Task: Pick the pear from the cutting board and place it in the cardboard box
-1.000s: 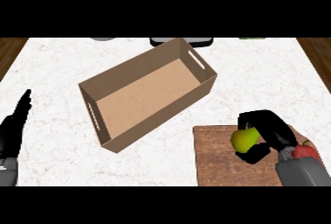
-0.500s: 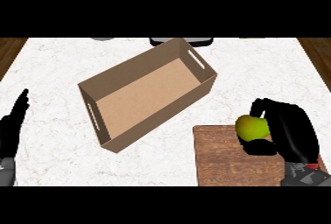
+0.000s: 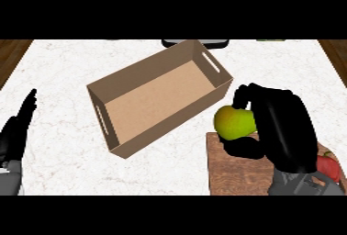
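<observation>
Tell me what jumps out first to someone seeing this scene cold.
The yellow-green pear stands out, held in the curled black right hand above the top edge of the cutting board at lower right. Next is the open cardboard box, set at an angle mid-counter. The left hand rests at the left edge.

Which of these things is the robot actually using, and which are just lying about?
In use: pear, held in the right hand; cardboard box; cutting board.
Lying about: red item by the right forearm; dark object behind the box; left hand, resting open.
</observation>
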Controlling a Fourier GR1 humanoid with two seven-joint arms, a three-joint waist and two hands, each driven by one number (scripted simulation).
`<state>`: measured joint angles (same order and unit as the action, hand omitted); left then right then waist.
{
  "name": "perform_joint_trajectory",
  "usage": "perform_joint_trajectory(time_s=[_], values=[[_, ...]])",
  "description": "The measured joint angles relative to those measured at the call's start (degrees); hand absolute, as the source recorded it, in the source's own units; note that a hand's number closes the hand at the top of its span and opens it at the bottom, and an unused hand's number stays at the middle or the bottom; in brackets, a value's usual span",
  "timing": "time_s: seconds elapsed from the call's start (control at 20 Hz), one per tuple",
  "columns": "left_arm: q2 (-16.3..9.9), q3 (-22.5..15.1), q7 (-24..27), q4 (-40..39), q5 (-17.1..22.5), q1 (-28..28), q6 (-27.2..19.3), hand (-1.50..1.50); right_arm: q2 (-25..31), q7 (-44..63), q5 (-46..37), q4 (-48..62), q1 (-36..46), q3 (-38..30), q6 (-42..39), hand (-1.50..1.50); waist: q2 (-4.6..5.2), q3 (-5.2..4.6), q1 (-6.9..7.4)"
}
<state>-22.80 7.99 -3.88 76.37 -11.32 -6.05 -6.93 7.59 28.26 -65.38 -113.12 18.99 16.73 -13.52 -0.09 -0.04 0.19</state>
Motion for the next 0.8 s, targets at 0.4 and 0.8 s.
perform_joint_trajectory(time_s=[0.4, 0.8], values=[[1.76, -0.63, 0.45, -0.06, -1.19, -0.33, -0.58, 0.00, -6.46, 8.03, 6.62, 14.27, 18.08, -1.15, 4.77, 1.50, 0.19, 0.01, 0.71], [1.55, -0.24, 0.15, 0.28, -1.03, -1.25, 0.77, 0.00, -7.41, 10.82, 16.17, 37.12, 32.93, -2.89, 18.18, 1.50, 0.45, 0.02, 1.77]])
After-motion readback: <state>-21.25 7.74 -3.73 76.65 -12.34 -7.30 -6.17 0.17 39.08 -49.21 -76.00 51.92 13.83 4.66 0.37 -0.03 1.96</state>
